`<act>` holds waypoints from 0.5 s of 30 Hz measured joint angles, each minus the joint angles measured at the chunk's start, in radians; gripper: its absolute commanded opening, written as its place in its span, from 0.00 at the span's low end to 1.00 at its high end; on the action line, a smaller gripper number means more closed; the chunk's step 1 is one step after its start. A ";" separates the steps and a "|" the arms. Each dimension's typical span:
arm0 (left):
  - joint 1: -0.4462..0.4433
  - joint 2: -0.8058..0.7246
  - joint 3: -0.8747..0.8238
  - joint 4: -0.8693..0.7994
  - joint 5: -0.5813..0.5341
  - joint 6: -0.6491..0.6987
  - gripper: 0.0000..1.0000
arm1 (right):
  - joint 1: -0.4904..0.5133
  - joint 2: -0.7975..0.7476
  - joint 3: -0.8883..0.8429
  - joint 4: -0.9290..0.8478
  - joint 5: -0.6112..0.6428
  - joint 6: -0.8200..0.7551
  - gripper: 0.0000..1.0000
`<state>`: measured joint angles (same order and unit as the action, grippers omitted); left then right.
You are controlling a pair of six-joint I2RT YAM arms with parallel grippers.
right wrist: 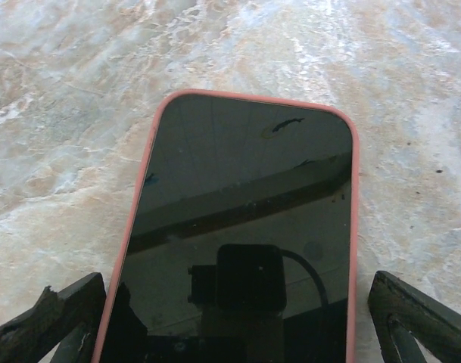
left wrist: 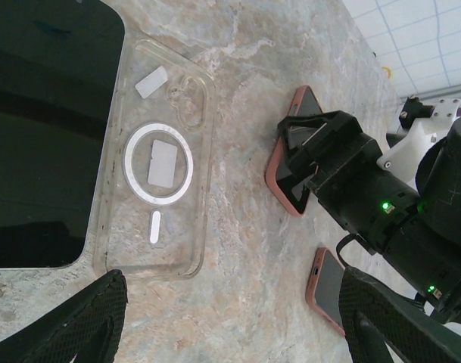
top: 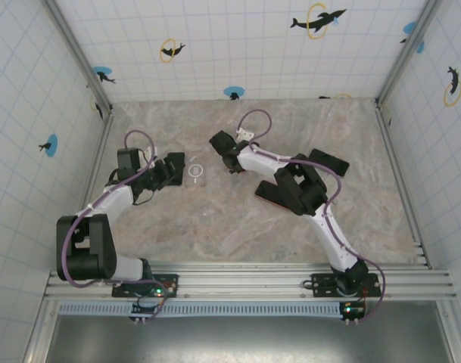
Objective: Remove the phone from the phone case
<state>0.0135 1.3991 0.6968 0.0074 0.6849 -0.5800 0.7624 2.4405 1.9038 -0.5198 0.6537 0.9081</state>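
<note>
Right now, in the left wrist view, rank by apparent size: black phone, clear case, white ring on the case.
1. black phone: largest, even though the frame edge crops it.
2. clear case: somewhat smaller in view.
3. white ring: far smaller, sitting within the case's outline.

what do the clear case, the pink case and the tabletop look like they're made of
Tabletop: marble-patterned, low sheen; stone or printed laminate, I cannot tell. Clear case: transparent glossy plastic, probably; that veining shows through it. Pink case: looks like matte silicone or rubber; its rim carries no glare.
</note>
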 measured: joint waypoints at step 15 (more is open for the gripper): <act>-0.002 0.005 0.006 -0.007 0.003 0.005 0.76 | -0.063 -0.041 -0.066 0.028 -0.021 0.023 0.90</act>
<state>0.0116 1.4036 0.7029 0.0002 0.6876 -0.5747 0.6991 2.3997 1.8374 -0.4915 0.6327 0.9306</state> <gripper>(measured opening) 0.755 0.903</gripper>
